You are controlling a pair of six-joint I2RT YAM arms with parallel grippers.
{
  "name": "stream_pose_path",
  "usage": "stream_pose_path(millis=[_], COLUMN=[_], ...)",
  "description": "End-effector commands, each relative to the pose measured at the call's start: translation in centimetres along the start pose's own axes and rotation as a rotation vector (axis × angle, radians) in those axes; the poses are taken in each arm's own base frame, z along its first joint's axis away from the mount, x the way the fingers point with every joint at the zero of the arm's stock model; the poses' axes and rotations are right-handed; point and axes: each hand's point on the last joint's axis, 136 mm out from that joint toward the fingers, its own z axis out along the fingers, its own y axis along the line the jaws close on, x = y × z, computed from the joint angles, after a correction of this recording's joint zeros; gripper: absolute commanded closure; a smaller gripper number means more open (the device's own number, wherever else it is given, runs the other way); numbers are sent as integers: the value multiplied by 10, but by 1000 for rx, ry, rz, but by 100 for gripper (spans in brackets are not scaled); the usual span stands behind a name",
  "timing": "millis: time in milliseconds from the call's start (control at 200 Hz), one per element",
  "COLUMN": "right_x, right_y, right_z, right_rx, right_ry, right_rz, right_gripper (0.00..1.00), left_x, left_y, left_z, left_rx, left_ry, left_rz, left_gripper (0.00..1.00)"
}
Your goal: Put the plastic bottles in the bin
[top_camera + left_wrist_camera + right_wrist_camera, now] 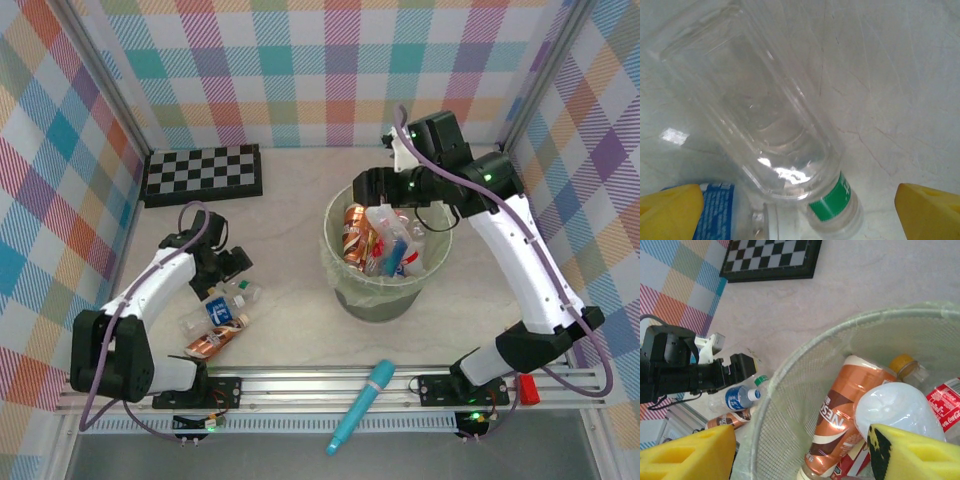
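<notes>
Clear bottle, cap at 6 o'clock — I judged it light, slick, crushable, best pinched mid-body; left gripper spread astride it, right gripper spread over the bin.

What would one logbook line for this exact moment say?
left gripper open over clear bottle | right gripper open above bin | bin holds several bottles | three bottles on table

Left arm folds low over the table's near-left area, left gripper spread wide, yellow fingertips far apart. Right arm arches high from the near-right edge toward the centre, right gripper likewise parted.
</notes>
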Motion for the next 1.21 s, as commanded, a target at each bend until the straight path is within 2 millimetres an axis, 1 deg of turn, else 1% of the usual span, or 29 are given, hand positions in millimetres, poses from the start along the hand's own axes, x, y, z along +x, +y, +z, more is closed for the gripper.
stream_pose_path(millis=[0, 150, 310, 410, 505, 615, 715, 850, 1000, 1075, 1200], right_x=[3, 3, 2, 3, 4, 6, 6, 4, 5, 4, 1], right_y=[-3, -6, -8, -10, -11, -13, -15, -15, -17, -15, -14], right_z=[-7, -8, -6, -4, -4, -4, -4, -3, -3, -6, -11], right_rx=[7, 16, 20, 23, 27, 35, 38, 31, 28, 16, -4], right_ry=[-5, -12, -8, -5, -2, -4, -11, -15, -14, -23, -43], right_rz=[7, 11, 16, 21, 24, 29, 37, 43, 52, 60, 80], right_gripper=[29, 29, 29, 29, 29, 29, 29, 29, 29, 29, 26], left_x=[-7, -4, -2, -3, -4, 2, 3, -6, -17, -21, -31], left_y=[-7, -13, -25, -31, -37, -40, -40, -49, -69, -79, -95], left_z=[13, 30, 48, 55, 56, 55, 54, 43, 21, 5, -28], left_rx=[33, 57, 88, 88, 84, 75, 60, 68, 99, 123, 187], left_ry=[-9, 28, 65, 69, 65, 66, 52, 27, -2, -19, -71], left_rz=[-41, -62, -69, -56, -39, -17, -3, 24, 95, 139, 189], left_gripper=[5, 10, 15, 17, 20, 24, 31, 39, 42, 42, 43])
